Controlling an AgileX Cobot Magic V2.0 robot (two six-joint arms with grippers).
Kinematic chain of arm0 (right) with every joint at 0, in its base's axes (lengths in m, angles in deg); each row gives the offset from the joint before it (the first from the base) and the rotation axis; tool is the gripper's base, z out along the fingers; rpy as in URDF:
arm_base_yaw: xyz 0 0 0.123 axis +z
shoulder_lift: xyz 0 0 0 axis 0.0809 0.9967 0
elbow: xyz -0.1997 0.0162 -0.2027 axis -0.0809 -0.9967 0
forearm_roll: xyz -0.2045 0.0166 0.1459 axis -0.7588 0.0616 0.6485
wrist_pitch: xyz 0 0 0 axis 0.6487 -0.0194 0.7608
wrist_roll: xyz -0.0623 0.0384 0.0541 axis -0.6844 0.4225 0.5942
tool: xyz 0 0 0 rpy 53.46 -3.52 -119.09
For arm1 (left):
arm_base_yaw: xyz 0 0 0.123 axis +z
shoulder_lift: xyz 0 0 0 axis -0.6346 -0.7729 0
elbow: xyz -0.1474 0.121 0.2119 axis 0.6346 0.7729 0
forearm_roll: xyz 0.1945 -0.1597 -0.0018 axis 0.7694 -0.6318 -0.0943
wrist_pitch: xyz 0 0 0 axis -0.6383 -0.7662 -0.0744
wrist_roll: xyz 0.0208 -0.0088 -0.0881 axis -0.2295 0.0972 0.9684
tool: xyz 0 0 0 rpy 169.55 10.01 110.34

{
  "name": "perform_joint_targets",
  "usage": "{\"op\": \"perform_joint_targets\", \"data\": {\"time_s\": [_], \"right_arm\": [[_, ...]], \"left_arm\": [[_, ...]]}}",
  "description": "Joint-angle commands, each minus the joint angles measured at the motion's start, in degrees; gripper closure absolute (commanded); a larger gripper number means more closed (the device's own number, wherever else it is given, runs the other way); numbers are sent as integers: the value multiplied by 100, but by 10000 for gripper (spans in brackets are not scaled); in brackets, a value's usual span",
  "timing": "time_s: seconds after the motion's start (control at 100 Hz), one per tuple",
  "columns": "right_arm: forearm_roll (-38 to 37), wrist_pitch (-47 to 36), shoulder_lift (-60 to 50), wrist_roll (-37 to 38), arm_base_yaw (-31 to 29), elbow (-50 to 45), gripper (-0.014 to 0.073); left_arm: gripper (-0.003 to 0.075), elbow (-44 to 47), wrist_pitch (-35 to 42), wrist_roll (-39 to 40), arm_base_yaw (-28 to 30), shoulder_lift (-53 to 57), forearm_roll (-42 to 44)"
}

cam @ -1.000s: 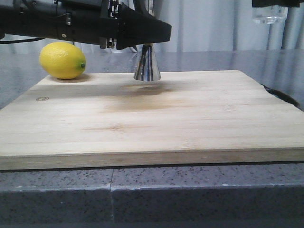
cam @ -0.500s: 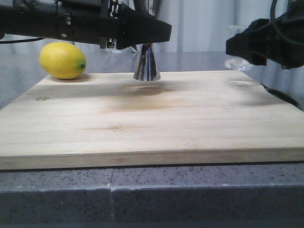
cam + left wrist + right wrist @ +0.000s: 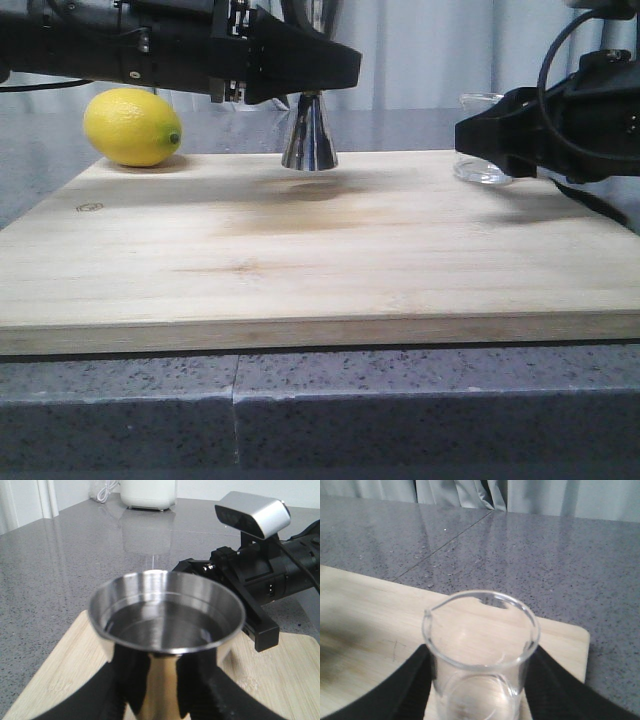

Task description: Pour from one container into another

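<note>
Front view: right gripper [image 3: 470, 135] clasps the upright beaker [image 3: 483, 150]; left gripper [image 3: 340, 68] clasps the upright jigger [image 3: 309, 135].

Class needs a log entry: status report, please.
Left gripper shut on jigger, liquid inside. Right gripper shut on beaker, upright at board. Lemon clear of both.

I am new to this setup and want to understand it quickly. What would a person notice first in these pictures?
First, the shiny steel jigger in the air over the wooden board, held at its waist by the left end effector; the left wrist view shows liquid inside it. Next, the bright yellow lemon at the board's back left corner. At the back right, the right end effector holds the clear glass beaker, upright and apparently empty.
</note>
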Motion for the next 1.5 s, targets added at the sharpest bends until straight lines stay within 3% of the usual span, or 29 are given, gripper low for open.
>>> {"op": "perform_joint_targets", "data": {"time_s": [0.0, 0.1, 0.28, 0.39, 0.72, 1.03, 1.29, 1.49], "right_arm": [[-90, -326, -127, -148, -11, 125, 322], [-155, -278, -127, -294, -11, 125, 300], [-155, -246, -138, -294, -11, 125, 77], [-155, -28, -272, -283, -11, 125, 5], [-201, 2158, -1438, 698, 219, 125, 7], [-151, 4510, -2934, 779, 434, 125, 7], [-48, 5625, -4138, 779, 439, 125, 7], [-48, 5851, -4859, 779, 439, 125, 7]], "left_arm": [[498, -175, -573, 42, -52, 273, -528], [498, -175, -573, 42, -52, 273, -528], [498, -175, -573, 42, -52, 273, -528], [498, -175, -573, 42, -52, 273, -528], [498, -175, -573, 42, -52, 273, -528], [498, -175, -573, 42, -52, 273, -528], [498, -175, -573, 42, -52, 273, -528], [498, -175, -573, 42, -52, 273, -528]]}}
